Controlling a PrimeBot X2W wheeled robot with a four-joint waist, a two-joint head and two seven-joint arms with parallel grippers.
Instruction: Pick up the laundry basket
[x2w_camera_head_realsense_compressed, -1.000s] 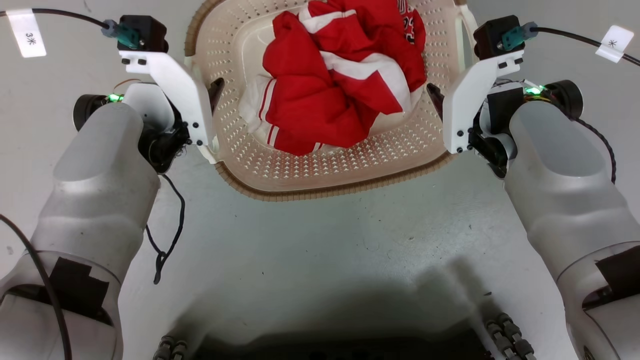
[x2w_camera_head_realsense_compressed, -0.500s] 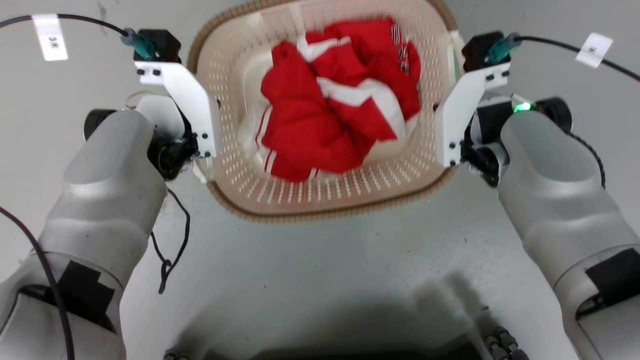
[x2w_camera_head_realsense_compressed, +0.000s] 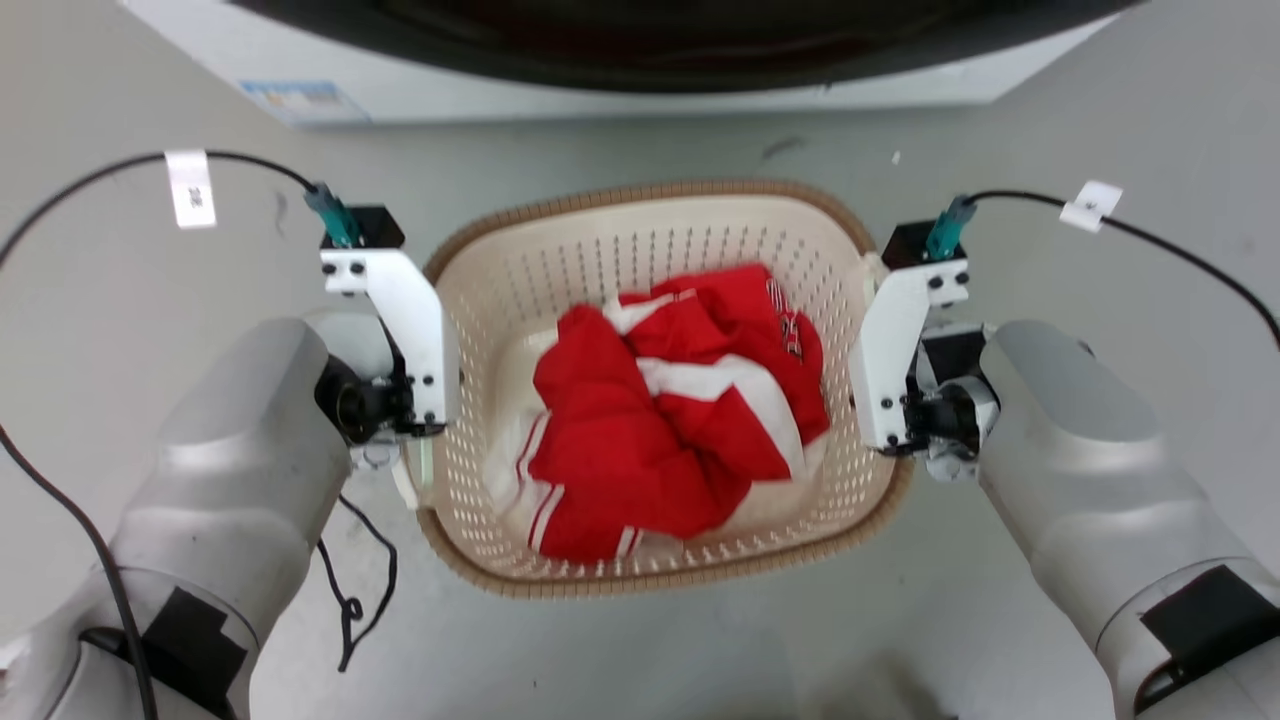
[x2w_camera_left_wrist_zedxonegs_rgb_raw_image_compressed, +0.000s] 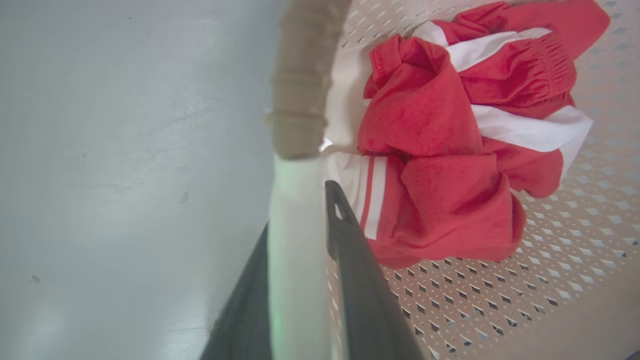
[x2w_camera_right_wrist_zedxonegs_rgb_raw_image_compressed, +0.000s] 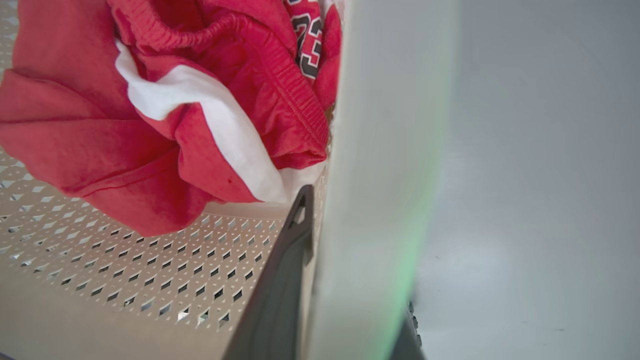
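The laundry basket (x2w_camera_head_realsense_compressed: 600, 255) is cream and perforated with a brown woven rim (x2w_camera_left_wrist_zedxonegs_rgb_raw_image_compressed: 300, 75), and it sits between my two arms in the head view. Crumpled red and white clothes (x2w_camera_head_realsense_compressed: 680, 440) lie inside it. My left gripper (x2w_camera_head_realsense_compressed: 420, 450) is shut on the basket's white left handle (x2w_camera_left_wrist_zedxonegs_rgb_raw_image_compressed: 295, 250), one dark finger (x2w_camera_left_wrist_zedxonegs_rgb_raw_image_compressed: 350, 260) inside the wall and the other outside. My right gripper (x2w_camera_head_realsense_compressed: 885, 440) is shut on the white right handle (x2w_camera_right_wrist_zedxonegs_rgb_raw_image_compressed: 385, 150), with one finger (x2w_camera_right_wrist_zedxonegs_rgb_raw_image_compressed: 285, 280) inside the basket. White camera brackets hide the fingertips in the head view.
A washing machine (x2w_camera_head_realsense_compressed: 600, 60) with a dark opening stands just beyond the basket at the top of the head view. A black cable (x2w_camera_head_realsense_compressed: 360, 590) dangles under my left forearm. Grey floor (x2w_camera_head_realsense_compressed: 1100, 130) lies all around.
The whole head picture has shifted, so the camera moved; the basket now shows whole, lower in the picture, and the washing machine has come into view. Both grippers stay on the handles.
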